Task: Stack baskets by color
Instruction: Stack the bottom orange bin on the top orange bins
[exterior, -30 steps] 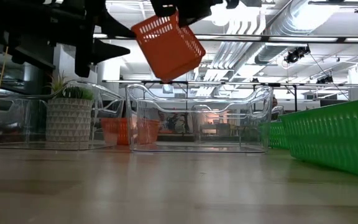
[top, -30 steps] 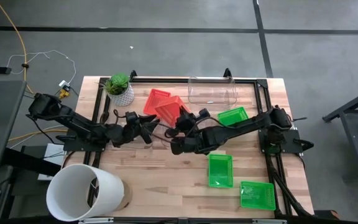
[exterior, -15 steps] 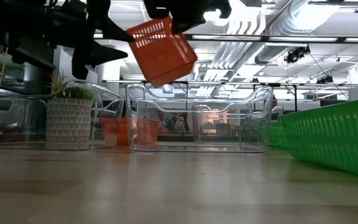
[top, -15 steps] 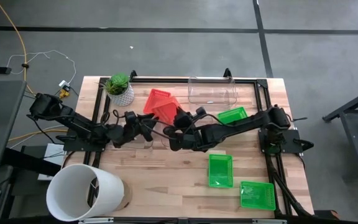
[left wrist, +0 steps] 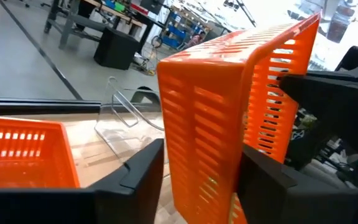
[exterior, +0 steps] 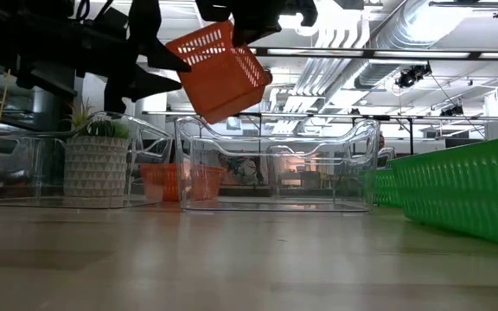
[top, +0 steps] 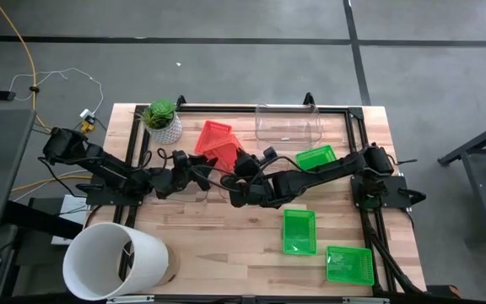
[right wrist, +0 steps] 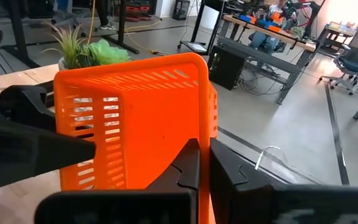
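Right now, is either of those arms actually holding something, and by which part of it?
Yes. The right hand is shut on the rim of a red basket, holding it tilted in the air. The left hand straddles its other wall, not yet clamped.

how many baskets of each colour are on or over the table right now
red baskets: 2, one held up in the air, one on the table behind it
green baskets: 3, at
clear baskets: 3 that I can make out, and
total: 8
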You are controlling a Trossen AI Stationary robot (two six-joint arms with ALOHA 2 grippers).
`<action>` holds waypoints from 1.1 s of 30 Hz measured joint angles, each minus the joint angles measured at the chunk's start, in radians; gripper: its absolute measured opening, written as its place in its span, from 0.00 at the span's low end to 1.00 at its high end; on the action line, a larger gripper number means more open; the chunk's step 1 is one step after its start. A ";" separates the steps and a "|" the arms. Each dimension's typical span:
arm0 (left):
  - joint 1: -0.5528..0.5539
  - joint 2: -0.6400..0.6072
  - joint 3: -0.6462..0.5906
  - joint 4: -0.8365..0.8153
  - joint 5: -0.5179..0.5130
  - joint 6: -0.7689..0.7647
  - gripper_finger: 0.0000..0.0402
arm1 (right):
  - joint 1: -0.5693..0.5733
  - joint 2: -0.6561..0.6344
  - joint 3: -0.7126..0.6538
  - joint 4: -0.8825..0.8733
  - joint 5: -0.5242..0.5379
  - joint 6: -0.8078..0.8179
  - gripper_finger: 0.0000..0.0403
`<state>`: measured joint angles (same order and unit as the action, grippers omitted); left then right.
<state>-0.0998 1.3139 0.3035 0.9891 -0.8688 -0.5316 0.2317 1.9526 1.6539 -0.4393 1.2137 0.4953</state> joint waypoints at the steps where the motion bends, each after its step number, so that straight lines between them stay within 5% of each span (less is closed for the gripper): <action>1: 0.003 0.002 0.000 0.000 0.008 0.000 0.36 | 0.000 0.000 0.000 0.000 0.000 -0.001 0.00; 8: 0.011 -0.001 0.000 0.002 0.015 0.053 0.03 | 0.000 0.000 0.000 -0.002 -0.031 -0.006 0.02; 13: 0.011 -0.001 0.000 0.001 0.013 0.064 0.02 | 0.012 -0.003 0.000 -0.002 -0.045 -0.034 0.13; 24: 0.009 -0.017 0.000 -0.002 -0.010 0.133 0.00 | 0.092 -0.062 0.000 -0.058 -0.005 -0.192 0.60; 33: -0.010 -0.122 -0.001 -0.060 -0.042 0.237 0.00 | 0.187 -0.160 0.000 -0.424 0.057 0.006 0.65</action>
<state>-0.1097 1.1921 0.3027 0.9295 -0.9105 -0.2945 0.4192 1.7928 1.6539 -0.8636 1.2707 0.5015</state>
